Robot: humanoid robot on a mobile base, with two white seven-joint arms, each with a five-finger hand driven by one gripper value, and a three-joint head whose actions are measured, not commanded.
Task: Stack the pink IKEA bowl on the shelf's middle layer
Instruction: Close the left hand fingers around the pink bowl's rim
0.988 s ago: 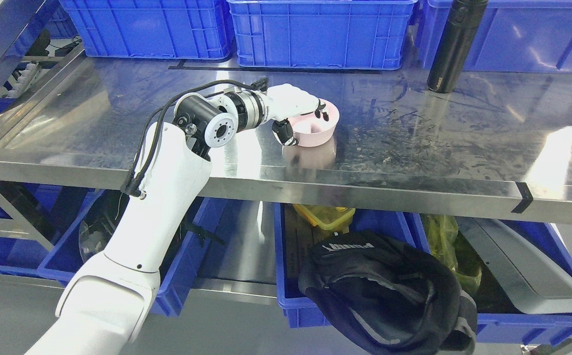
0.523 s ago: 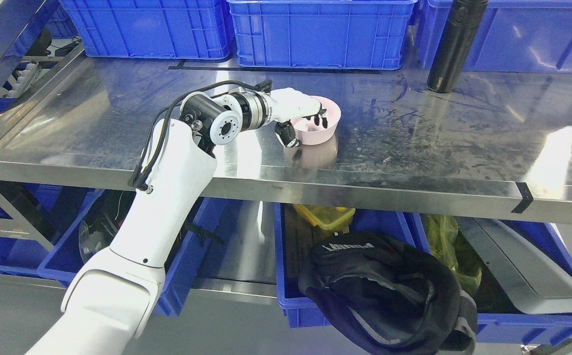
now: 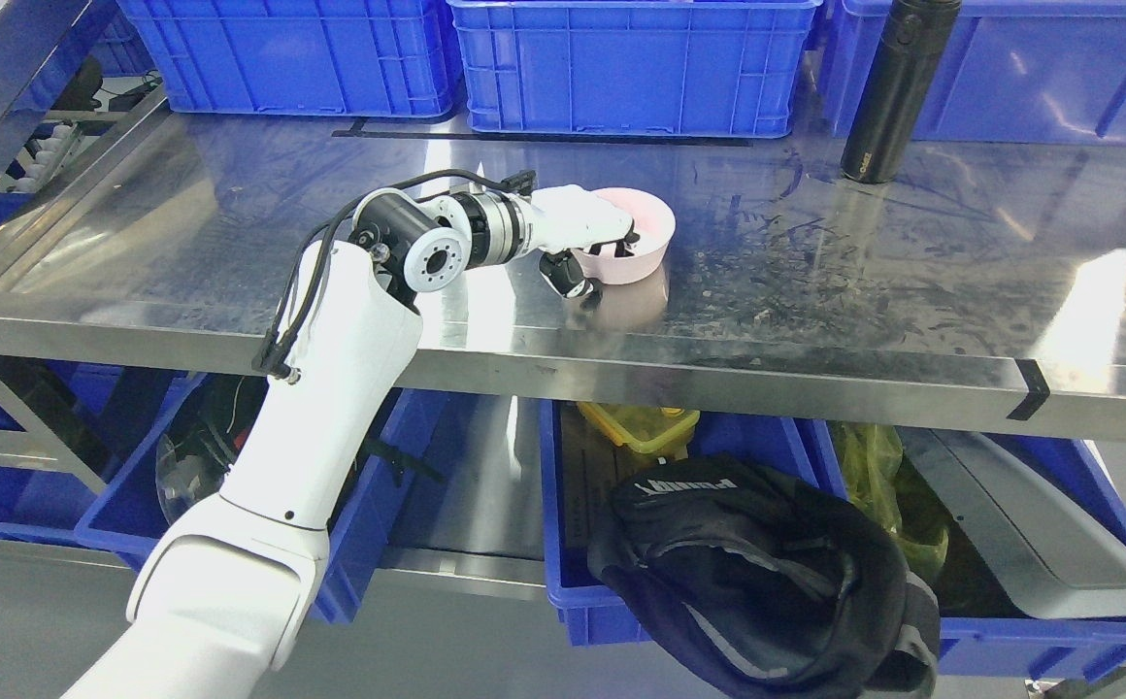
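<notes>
Now, by label:

Pink bowl [image 3: 643, 243]: upright on the steel shelf [image 3: 233, 233], nothing visible in the part of its hollow that shows.

Left robot hand [image 3: 590, 241]: fingers curled over the bowl's near-left rim, thumb against the outer wall, so it grips the bowl.

Blue crates [image 3: 621, 63]: three in a row along the shelf's back edge; their insides are out of sight.

Black bottle [image 3: 898, 87]: upright at the back right, well apart from the bowl.

Lower bins [image 3: 582, 602]: blue bins under the shelf; the middle one holds a black cap [image 3: 767, 573] and a yellow lidded box [image 3: 641, 422], the right one some yellow-green plastic [image 3: 878, 481] and a grey panel [image 3: 1019, 524].

Edges: the bowl sits near the shelf's front lip, left of its middle.

Open room: bare steel spreads to the bowl's right and behind it up to the crates.
</notes>
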